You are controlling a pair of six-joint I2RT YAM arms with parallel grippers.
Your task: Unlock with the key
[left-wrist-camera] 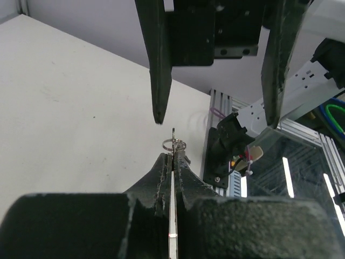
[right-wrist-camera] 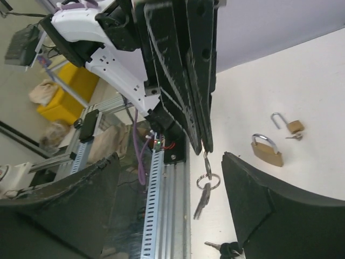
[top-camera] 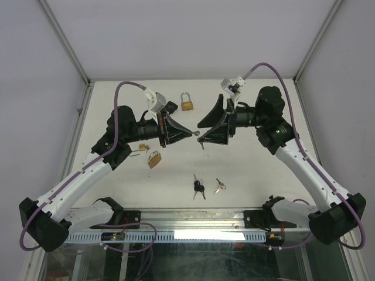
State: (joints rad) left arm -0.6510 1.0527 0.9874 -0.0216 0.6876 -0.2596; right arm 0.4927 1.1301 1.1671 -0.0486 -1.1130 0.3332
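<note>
Here, my left gripper [top-camera: 188, 133] is pinched shut on a key [left-wrist-camera: 172, 216]. In the left wrist view its flat blade is clamped edge-on between the two pads, and its key ring [left-wrist-camera: 174, 144] sticks out just past the tips. From the right wrist view that ring hangs below the clamped tips and a second key [right-wrist-camera: 202, 200] dangles from it, clear of the table [top-camera: 258, 175]. My right gripper [top-camera: 201, 132] faces the left one tip to tip above the middle of the table. Its fingers [right-wrist-camera: 269, 205] are spread wide, one on each side of the held key and ring, touching neither and holding nothing. The padlocks all lie on the table. A brass padlock [top-camera: 154, 158] with its shackle closed sits just near of my left wrist. A small padlock [top-camera: 139, 150] lies beside it with its shackle swung open, and what looks like a key is next to its body. A third padlock [top-camera: 187, 103] rests toward the far edge, between my two wrists. Nearer the bases lie a bunch of black-headed keys [top-camera: 199, 187] and, just beside them, a smaller bunch of plain keys [top-camera: 220, 186].
</note>
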